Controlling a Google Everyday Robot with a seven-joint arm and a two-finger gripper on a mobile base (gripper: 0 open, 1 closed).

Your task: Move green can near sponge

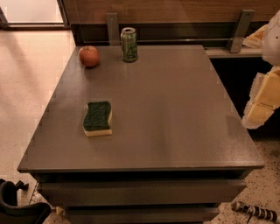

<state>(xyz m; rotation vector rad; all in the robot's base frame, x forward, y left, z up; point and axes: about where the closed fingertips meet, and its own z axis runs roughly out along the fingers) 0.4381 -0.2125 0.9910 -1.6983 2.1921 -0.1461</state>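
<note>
The broad dark grey rectangular table (175,113) with a matte top fills most of the view and stands on a pale speckled floor (26,87). Behind its far edge runs a brown wooden wall panel (175,8) with two grey metal brackets (112,27) fixed below it.

The pale cream and white gripper (261,105) hangs at the right edge of the scene, out past the table's right side and over the dark gap there, partly cut off by the frame. It touches nothing and carries nothing that can be seen; it is fully open.

The rectangular wavy-edged sponge (98,118), dark green scrub top over pale yellow foam, lies flat on the left half of the table, towards the near side.

The small green aluminium drink can (129,44) with a silver top stands upright near the far edge, left of centre, well apart from the sponge and from the gripper. A pale line logo shows on its side; no words on it can be read.

The round red apple (89,56) sits just left of the can, near the far left corner, not touching it.
</note>
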